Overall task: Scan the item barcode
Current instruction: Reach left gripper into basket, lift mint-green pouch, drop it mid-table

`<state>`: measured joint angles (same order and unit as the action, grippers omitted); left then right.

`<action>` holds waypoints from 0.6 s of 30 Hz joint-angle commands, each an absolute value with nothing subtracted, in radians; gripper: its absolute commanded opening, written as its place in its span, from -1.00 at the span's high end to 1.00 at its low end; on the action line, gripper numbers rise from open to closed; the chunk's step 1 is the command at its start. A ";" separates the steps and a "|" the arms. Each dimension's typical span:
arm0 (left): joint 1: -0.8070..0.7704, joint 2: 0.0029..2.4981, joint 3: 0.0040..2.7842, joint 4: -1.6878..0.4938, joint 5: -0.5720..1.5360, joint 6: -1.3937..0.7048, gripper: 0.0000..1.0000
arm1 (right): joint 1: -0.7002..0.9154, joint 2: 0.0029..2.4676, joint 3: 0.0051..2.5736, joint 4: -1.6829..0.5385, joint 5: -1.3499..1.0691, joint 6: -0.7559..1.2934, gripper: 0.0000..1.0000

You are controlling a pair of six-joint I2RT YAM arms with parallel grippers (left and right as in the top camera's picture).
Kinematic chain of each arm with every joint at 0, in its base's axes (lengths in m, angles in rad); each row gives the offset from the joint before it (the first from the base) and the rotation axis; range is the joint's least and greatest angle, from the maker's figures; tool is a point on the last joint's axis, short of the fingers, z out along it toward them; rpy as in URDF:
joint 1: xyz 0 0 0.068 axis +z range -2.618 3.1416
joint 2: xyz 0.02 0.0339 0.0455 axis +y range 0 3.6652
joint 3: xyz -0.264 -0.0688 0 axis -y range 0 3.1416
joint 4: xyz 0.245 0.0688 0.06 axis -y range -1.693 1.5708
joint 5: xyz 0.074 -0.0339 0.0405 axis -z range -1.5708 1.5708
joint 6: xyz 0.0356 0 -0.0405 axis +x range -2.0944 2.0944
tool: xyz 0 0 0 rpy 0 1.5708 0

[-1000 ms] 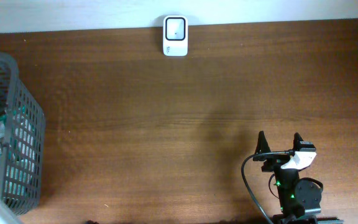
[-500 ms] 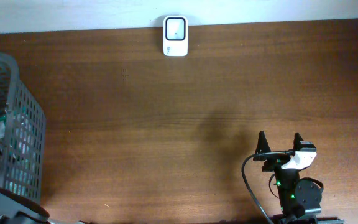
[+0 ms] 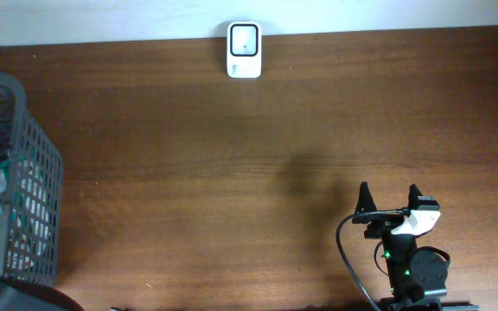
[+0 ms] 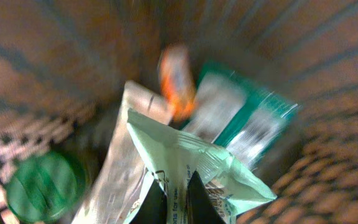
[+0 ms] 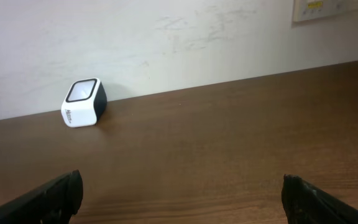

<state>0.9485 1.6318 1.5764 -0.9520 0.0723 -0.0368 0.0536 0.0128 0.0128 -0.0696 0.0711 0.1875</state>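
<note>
In the left wrist view my left gripper [image 4: 176,205] is down inside the grey basket [image 3: 24,164] and shut on a pale green packet [image 4: 185,155], pinching its lower edge between the two dark fingers [image 4: 197,200]. A bit of printed barcode [image 4: 215,186] shows beside the right finger. The white scanner [image 3: 244,49] stands at the table's far edge, and it also shows in the right wrist view as the scanner [image 5: 84,102]. My right gripper [image 3: 389,197] rests open near the front right, with nothing between its fingers [image 5: 55,196].
The basket also holds an orange packet [image 4: 176,81], a green and white packet [image 4: 247,118], a silvery pouch [image 4: 120,168] and a round green lid [image 4: 42,186]. A pale wall [image 5: 179,43] rises behind the table.
My left gripper went from open to shut on the pale green packet. In the overhead view the left arm shifted at the bottom left corner. The right arm stayed still.
</note>
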 commanded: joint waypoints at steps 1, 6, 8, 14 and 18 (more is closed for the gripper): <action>0.948 1.474 1.779 -0.901 0.328 -0.122 1.00 | 0.059 0.006 0.006 -0.073 0.080 0.188 -0.97; 0.552 1.350 1.794 -0.891 0.505 -0.189 1.00 | 0.059 0.006 0.006 -0.073 0.080 0.188 -0.97; 0.261 1.382 1.752 -0.915 0.485 -0.186 1.00 | 0.059 0.006 0.006 -0.073 0.080 0.188 -0.97; -0.213 1.710 1.624 -0.921 0.377 0.040 1.00 | 0.059 0.006 0.006 -0.073 0.080 0.188 -0.97; -0.357 1.990 1.624 -0.794 0.324 0.133 0.95 | 0.059 0.006 0.006 -0.073 0.080 0.188 -0.97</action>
<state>-0.3138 1.9060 1.6188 -0.8303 0.3489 0.0757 0.0536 0.0120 0.0128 -0.0696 0.0746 0.1871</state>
